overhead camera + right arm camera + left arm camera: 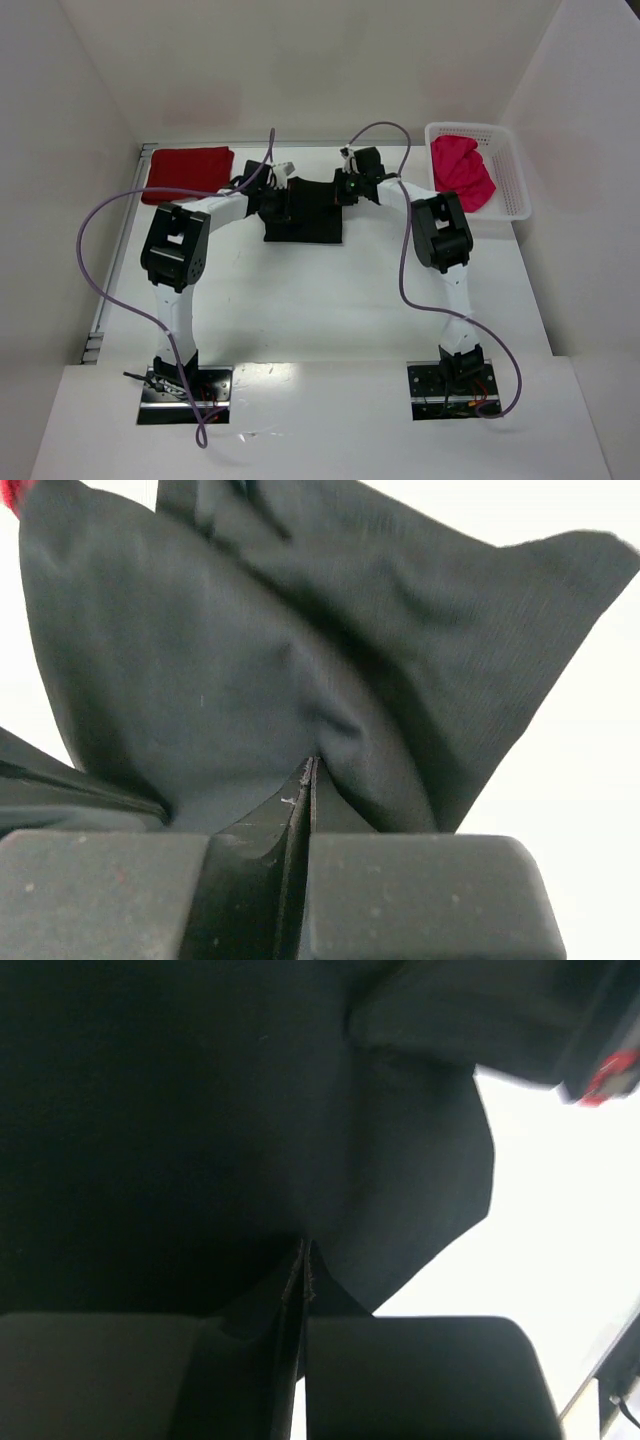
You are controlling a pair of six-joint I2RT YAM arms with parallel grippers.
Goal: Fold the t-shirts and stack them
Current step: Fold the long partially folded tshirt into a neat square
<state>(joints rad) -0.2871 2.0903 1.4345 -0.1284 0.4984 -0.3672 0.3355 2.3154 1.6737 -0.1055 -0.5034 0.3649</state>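
Observation:
The black t-shirt lies partly folded at the back middle of the table. My left gripper is shut on its left part; the left wrist view shows black cloth pinched between the closed jaws. My right gripper is shut on its right part; the right wrist view shows the cloth bunched at the jaw tips. The dark red t-shirt lies folded at the back left. The pink-red t-shirt lies crumpled in the white mesh basket.
White walls enclose the table at the back and both sides. The basket stands at the back right corner. Purple cables loop over both arms. The arm bases sit at the near edge.

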